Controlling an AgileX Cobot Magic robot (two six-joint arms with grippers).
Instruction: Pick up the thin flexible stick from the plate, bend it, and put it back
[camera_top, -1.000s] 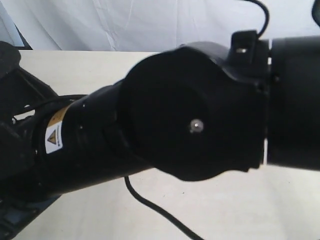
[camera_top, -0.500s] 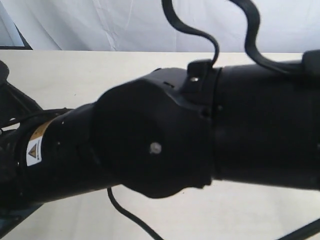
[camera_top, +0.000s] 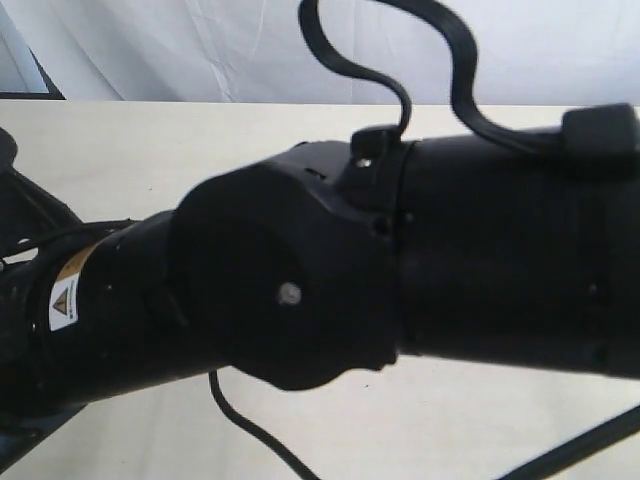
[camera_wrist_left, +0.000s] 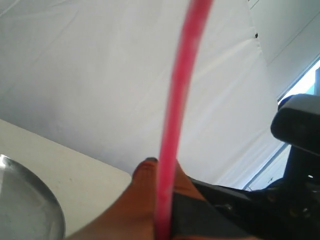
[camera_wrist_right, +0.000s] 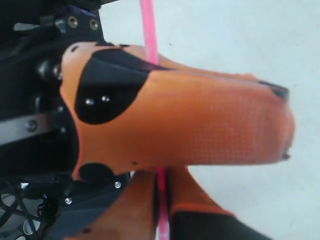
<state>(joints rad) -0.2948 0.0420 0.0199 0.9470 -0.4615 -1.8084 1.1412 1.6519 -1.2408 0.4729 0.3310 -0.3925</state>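
Observation:
The thin pink stick (camera_wrist_left: 176, 100) rises from between the orange fingers of my left gripper (camera_wrist_left: 162, 172), which is shut on it, and it curves in a gentle bow against the white backdrop. In the right wrist view the same stick (camera_wrist_right: 148, 25) passes behind the other gripper's big orange finger (camera_wrist_right: 200, 120) and comes out between the fingers of my right gripper (camera_wrist_right: 161, 182), also shut on it. Part of the silver plate (camera_wrist_left: 25, 205) shows low on the tan table, apart from the stick. The stick's white tip is hidden. Neither gripper shows in the exterior view.
Black arm links (camera_top: 300, 290) fill most of the exterior view and hide the work area. Black cables (camera_top: 440, 50) loop above them and another trails on the tan table (camera_top: 150, 140). White cloth hangs behind the table.
In the exterior view the large black arm joint has slid left and a little down. Looping cables have come into view at the top.

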